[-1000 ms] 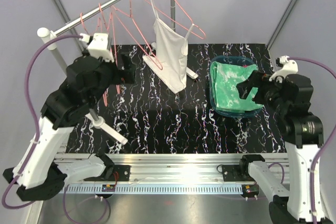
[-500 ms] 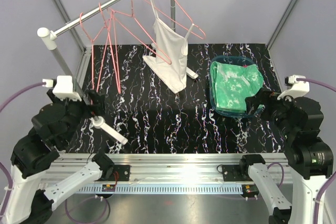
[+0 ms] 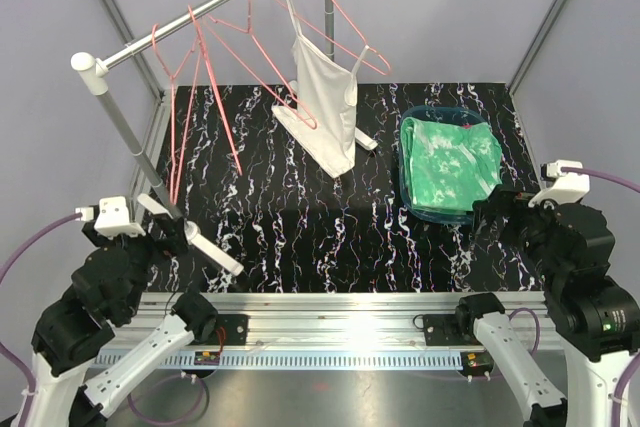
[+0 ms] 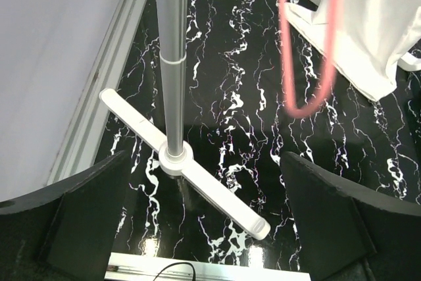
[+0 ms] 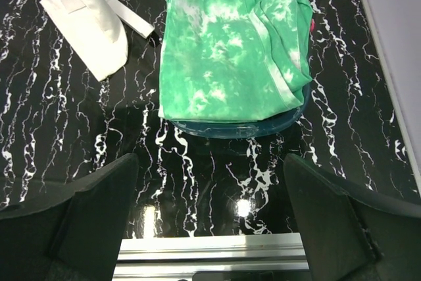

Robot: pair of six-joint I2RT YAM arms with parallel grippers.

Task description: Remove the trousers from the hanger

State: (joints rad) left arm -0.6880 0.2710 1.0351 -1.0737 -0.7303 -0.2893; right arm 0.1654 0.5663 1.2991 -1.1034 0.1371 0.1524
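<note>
1. The mottled green-and-white cloth trousers (image 5: 227,44) lie folded in the teal plastic basin (image 5: 230,131).
2. Soft and light, I judge; pinch a bunched edge.
3. Left gripper (image 4: 205,182) and right gripper (image 5: 210,172): wide open, empty.

The middle of the surface (image 3: 310,217) was left open between the foot (image 3: 215,255) of the pole (image 3: 135,142) and the basket (image 3: 440,216). The left side was barred by pole and hangers (image 3: 205,87). Behind, the top (image 3: 330,97) was hung down to the surface. The foot was found ahead of the left end effector (image 4: 204,162), the basket ahead of the right end effector (image 5: 210,159).
</note>
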